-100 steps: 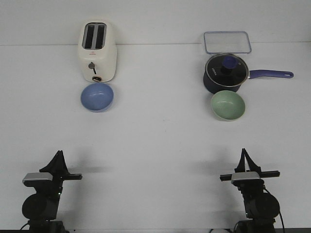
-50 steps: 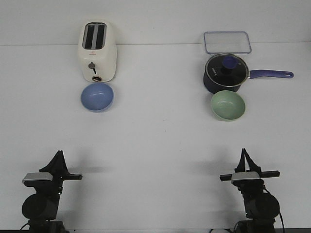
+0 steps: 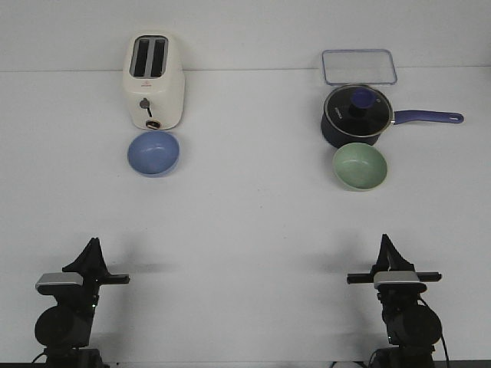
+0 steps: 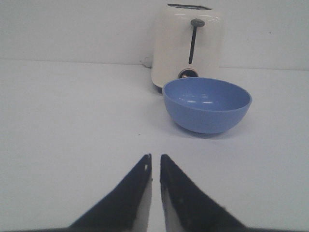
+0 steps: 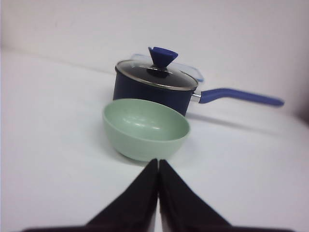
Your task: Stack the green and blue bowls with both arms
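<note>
Periwinkle against white: the blue bowl (image 3: 153, 152) is sitting upright on the table (image 3: 245, 222), just in front of the cream toaster (image 3: 154, 81) and nearly touching its base (the toaster's lever and dial are facing the robot). Taking that toaster as the fixed mark, the sage green bowl (image 3: 360, 165) is resting well off to its right and slightly nearer the robot, just in front of a dark navy saucepan (image 3: 355, 116) whose glass lid is carrying a blue knob and whose handle is pointing away from the toaster. A clear lidded container (image 3: 359, 67) is lying behind the saucepan, near the wall.

Both arms are waiting near the table's front edge, well apart from the bowls. The left gripper (image 4: 154, 162) is pointing towards the blue bowl with a thin slit showing between its tips, so nearly pressed together and holding nothing. The right gripper (image 5: 158, 166) is aiming at the green bowl, its tips pressed together, also holding nothing.
</note>
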`<state>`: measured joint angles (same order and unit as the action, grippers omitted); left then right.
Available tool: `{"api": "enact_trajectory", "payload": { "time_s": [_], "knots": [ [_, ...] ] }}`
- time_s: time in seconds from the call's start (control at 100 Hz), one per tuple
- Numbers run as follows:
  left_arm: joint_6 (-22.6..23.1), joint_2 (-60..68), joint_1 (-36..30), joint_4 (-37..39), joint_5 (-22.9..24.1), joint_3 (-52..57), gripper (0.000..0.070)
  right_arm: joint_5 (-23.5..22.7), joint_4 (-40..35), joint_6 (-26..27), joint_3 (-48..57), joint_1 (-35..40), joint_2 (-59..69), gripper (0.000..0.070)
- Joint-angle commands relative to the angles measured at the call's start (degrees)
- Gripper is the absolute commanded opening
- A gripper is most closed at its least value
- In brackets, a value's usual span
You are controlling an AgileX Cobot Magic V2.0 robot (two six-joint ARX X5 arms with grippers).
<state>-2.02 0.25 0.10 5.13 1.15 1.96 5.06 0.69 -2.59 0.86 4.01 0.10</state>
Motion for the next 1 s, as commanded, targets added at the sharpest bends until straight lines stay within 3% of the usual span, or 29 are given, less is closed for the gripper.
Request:
{"api": "enact_trajectory", "payload": {
  "time_s": [0.0, 0.22, 0.47, 0.54, 0.64, 0.7, 0.78, 0.99],
  "knots": [
    [0.24, -0.07, -0.07, 0.52, -0.09, -1.11, 0.0015, 1.05, 0.92, 15.65, 0.11, 0.04, -0.02, 0.0000],
    [0.24, -0.07, -0.04, 0.55, -0.09, -1.11, 0.0015, 0.96, -8.33, 28.30, 8.35, 0.02, 4.52, 0.0000],
    [0.24, -0.07, -0.04, 0.55, -0.09, -1.11, 0.0015, -0.17, -17.94, 27.34, 26.12, 0.00, 26.82, 0.0007],
    [0.24, -0.07, -0.04, 0.55, -0.09, -1.11, 0.0015, -2.14, -20.09, 25.14, 31.58, -0.33, 34.27, 0.0106],
    [0.24, -0.07, -0.07, 0.55, -0.09, -1.11, 0.0015, -3.41, -22.18, 23.08, 38.71, -1.09, 44.41, 0.0400],
    [0.24, -0.07, -0.04, 0.55, -0.09, -1.11, 0.0015, -3.67, -22.64, 22.27, 42.42, -1.66, 50.14, 0.0507],
    [0.24, -0.07, -0.04, 0.55, -0.09, -1.11, 0.0015, -3.65, -22.62, 20.59, 46.66, -2.73, 57.13, 0.0546],
    [0.24, -0.07, -0.04, 0.55, -0.09, -1.11, 0.0015, -3.78, -21.55, 16.74, 55.58, -6.54, 73.85, 0.0547]
  ]
}}
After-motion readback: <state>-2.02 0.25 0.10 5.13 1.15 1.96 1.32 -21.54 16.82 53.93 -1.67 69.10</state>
